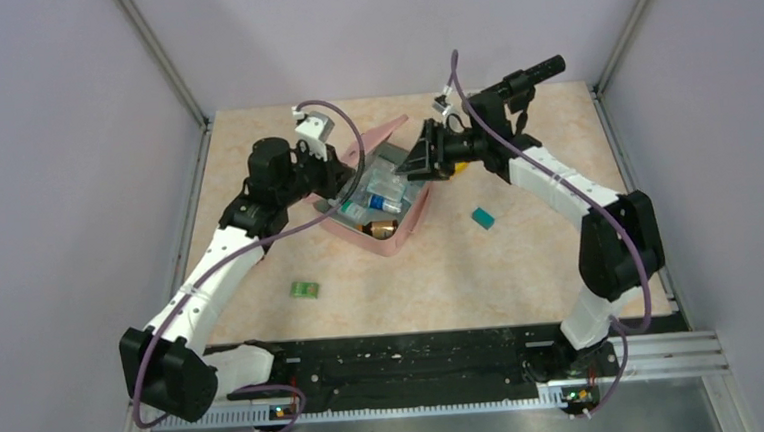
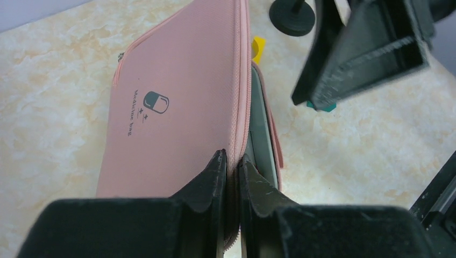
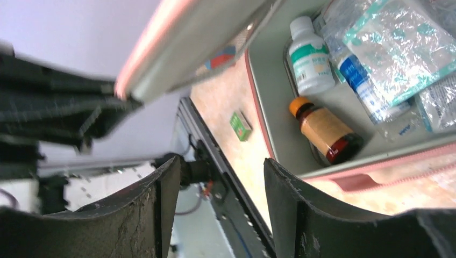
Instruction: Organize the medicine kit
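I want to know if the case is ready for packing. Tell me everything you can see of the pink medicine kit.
The medicine kit is a soft pink fabric case with rounded corners, a zip around its edge and a pale grey-green lining. It lies open on the table, its lid raised and printed with a pill logo. The left gripper pinches the lid's edge. Inside lie a white bottle, an amber bottle and clear sachets.

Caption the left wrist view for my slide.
Left gripper pinches the lid edge of the soft pink zip-around fabric medicine kit.
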